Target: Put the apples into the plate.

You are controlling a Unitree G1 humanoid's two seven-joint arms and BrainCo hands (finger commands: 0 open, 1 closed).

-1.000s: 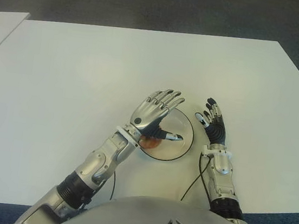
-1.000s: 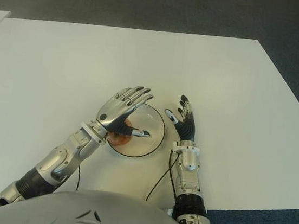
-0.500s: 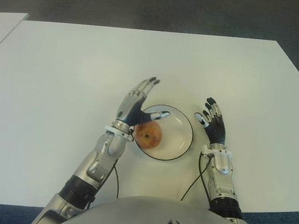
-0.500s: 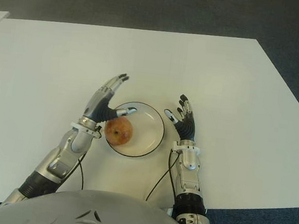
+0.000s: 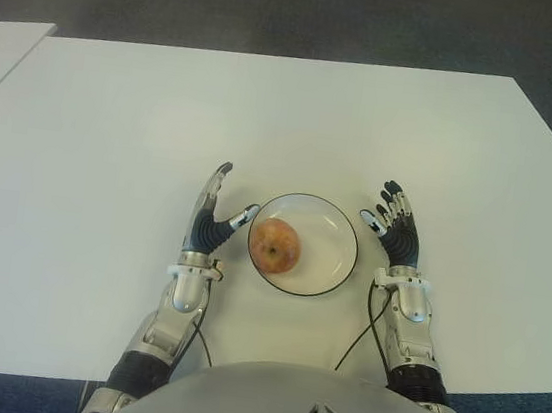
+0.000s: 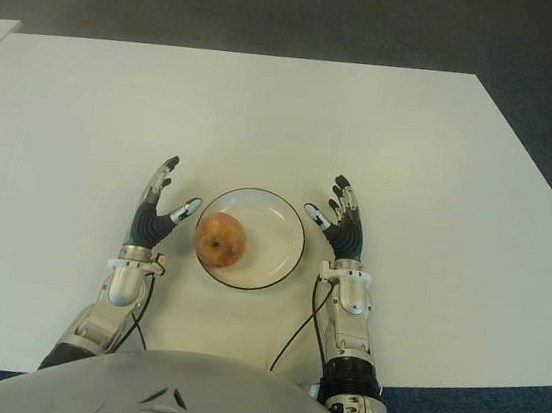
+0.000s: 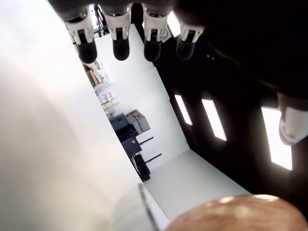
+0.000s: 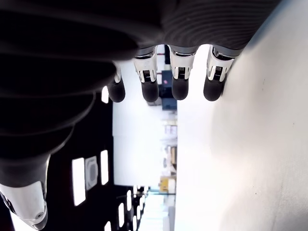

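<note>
A round reddish-yellow apple (image 5: 274,246) sits in the left part of a shallow white plate (image 5: 336,245) with a dark rim, on the smooth white table (image 5: 267,115). The left robot hand (image 5: 210,224) stands just left of the plate, fingers spread and empty. The right robot hand (image 5: 395,230) stands just right of it, likewise spread, holding nothing.

I see one apple (image 5: 274,246). It is round, red and orange, with some yellow on it. Its little stem dip faces up. It sits in the plate (image 5: 338,236), on the side nearer my left. The plate is round and white, with a thin dark line around its rim. It lies flat on the white table (image 5: 267,115), close to me, near the front edge. The rest of the plate is bare. The apple sits by itself, with nothing holding it.
</note>
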